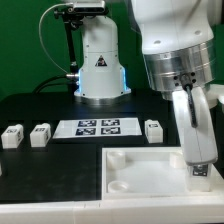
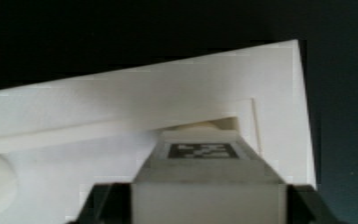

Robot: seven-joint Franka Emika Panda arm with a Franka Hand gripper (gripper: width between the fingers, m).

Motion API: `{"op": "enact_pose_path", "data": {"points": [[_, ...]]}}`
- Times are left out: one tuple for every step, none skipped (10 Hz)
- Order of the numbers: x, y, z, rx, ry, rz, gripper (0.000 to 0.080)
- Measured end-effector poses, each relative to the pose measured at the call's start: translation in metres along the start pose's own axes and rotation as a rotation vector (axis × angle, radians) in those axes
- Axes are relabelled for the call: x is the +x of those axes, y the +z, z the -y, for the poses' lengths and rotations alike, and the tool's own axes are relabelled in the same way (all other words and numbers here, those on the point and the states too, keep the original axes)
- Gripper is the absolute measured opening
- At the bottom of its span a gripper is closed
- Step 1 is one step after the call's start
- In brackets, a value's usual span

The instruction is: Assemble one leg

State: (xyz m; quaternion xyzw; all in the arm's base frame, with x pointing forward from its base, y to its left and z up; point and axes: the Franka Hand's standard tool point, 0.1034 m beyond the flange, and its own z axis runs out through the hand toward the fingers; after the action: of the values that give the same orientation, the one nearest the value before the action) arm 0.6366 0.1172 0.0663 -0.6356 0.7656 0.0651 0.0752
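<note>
The leg (image 2: 204, 160) is clamped upright between the fingers (image 2: 101, 203) of the gripper (image 1: 198, 150), closed narrowly on its sides, its tag facing the wrist camera. It is held over the white tray (image 1: 140, 172), at the exterior view's right; three more legs (image 1: 40, 134) are seen on the black table (image 1: 30, 110)

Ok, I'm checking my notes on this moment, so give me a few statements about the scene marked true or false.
1. The gripper holds a leg above the tray. True.
2. Three loose legs lie on the black table. True.
3. The marker board lies inside the tray. False: it lies on the table behind the tray.
4. The held leg lies flat on the table. False: it hangs upright in the gripper.
5. The held leg carries a tag. True.
</note>
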Motion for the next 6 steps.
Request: {"op": "enact_pose_path", "data": {"points": [[-0.0004,0.0001,-0.0001,0.0,-0.005,0.0,0.0303],[-0.0007,0.0001,-0.0003,0.0,-0.006,0.0,0.0507],[-0.0007,0.0002,-0.0003,0.0,-0.007,0.0,0.0507],[-0.0008,0.0002,-0.0003,0.0,-0.007,0.0,0.0619],[-0.0022,-0.0001,-0.0008,-0.001,-0.016,0.001,0.064],[-0.0077,-0.0042,-0.0017,0.0,-0.079,0.007,0.0648]]}}
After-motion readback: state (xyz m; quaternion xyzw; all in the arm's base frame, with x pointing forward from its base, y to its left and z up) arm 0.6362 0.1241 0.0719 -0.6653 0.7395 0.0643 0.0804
